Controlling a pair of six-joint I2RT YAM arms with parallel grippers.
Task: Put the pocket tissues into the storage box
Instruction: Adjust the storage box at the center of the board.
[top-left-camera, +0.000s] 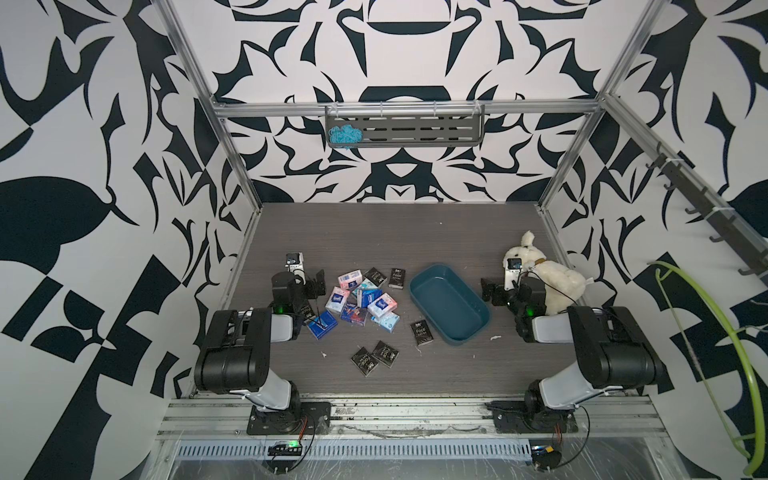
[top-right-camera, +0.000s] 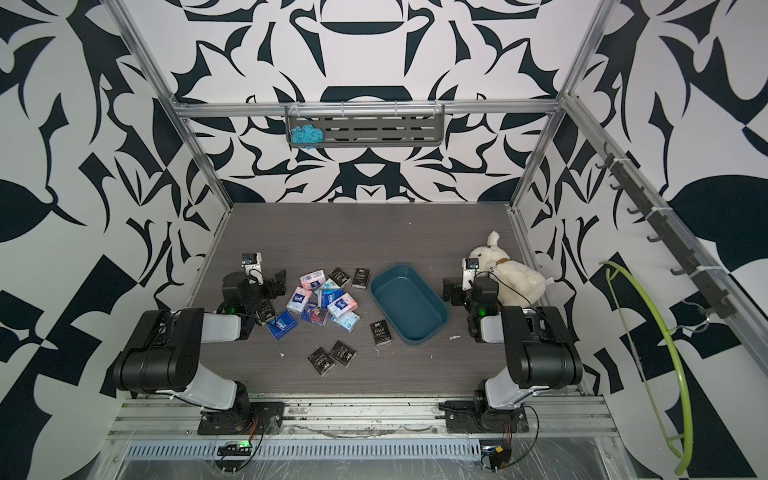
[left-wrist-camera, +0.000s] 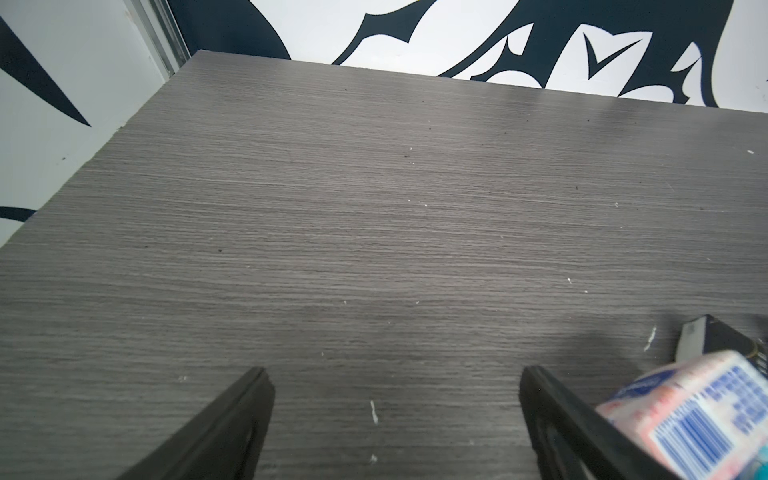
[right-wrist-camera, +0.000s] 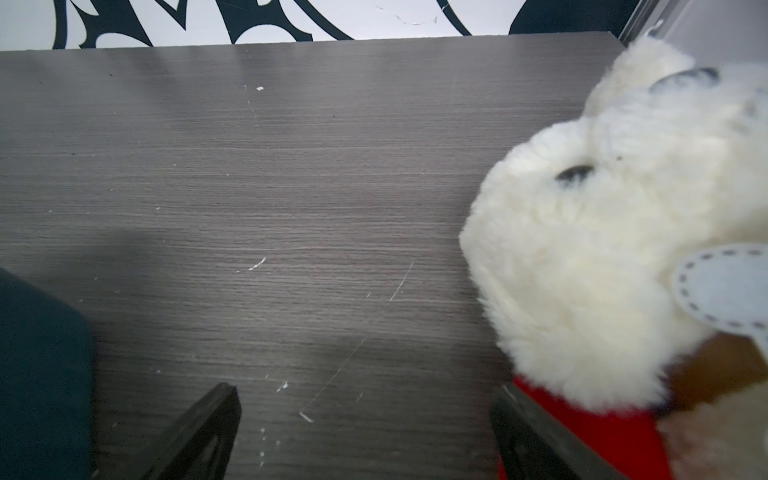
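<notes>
Grey woodgrain table, pocket tissues scattered loose, teal storage box beside them, plush toy near right edge

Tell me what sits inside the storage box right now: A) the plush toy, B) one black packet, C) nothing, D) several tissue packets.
C: in both top views the storage box shows only its bare floor, and the pocket tissues all lie outside it.

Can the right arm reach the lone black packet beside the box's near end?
Probably, but not directly: the storage box sits between the right gripper and that black packet; it would have to go over.
</notes>
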